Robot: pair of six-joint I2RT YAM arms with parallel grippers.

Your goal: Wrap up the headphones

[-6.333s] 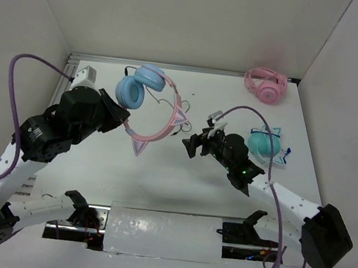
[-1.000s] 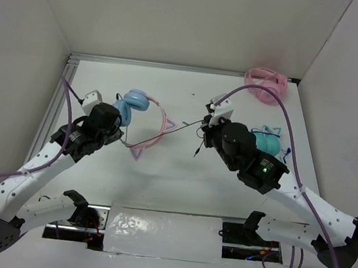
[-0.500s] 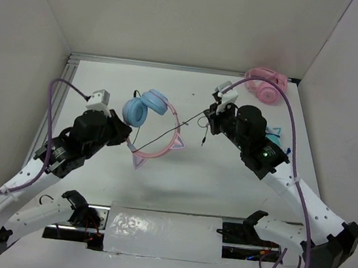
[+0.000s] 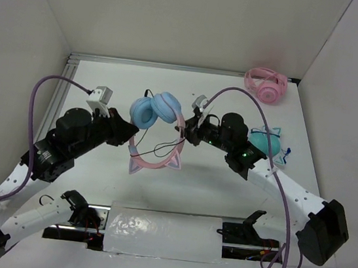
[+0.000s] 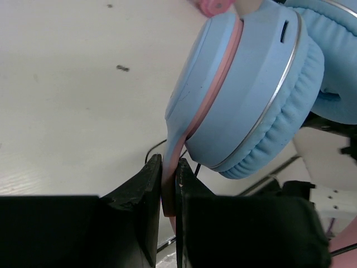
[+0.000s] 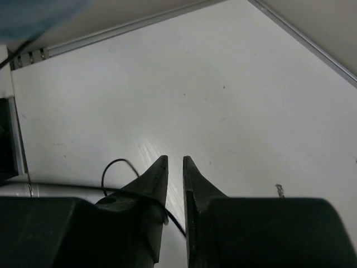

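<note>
- We are looking at the headphones (image 4: 155, 131), which the left arm is holding up, apparently off the table (image 4: 210, 194) (a soft shadow is lying below them).
- Their light blue ear cups (image 4: 153, 111) are sitting pressed together at the far end. The pink headband (image 4: 156, 165) is looping toward the near edge, its two cat ears pointing our way.
- The left gripper (image 4: 128, 135) is clenching the headband. Overhead, the contact is hard to make out. In the left wrist view we are seeing the fingers (image 5: 139, 223) squeezing the thin pink strip just under one cup.
- The black cable (image 4: 164, 149) is sagging in a small loop inside the headband's arc and running to the right gripper (image 4: 188, 133), close beside the cups.
- In the right wrist view the fingers (image 6: 153, 181) are standing almost together, with only a slit between the tips. The cable is curling beside one finger and passing down between them.
- The all-pink headphones (image 4: 265, 86) are lying in the far right corner, and the teal headphones (image 4: 267, 144) are resting behind the right arm.
</note>
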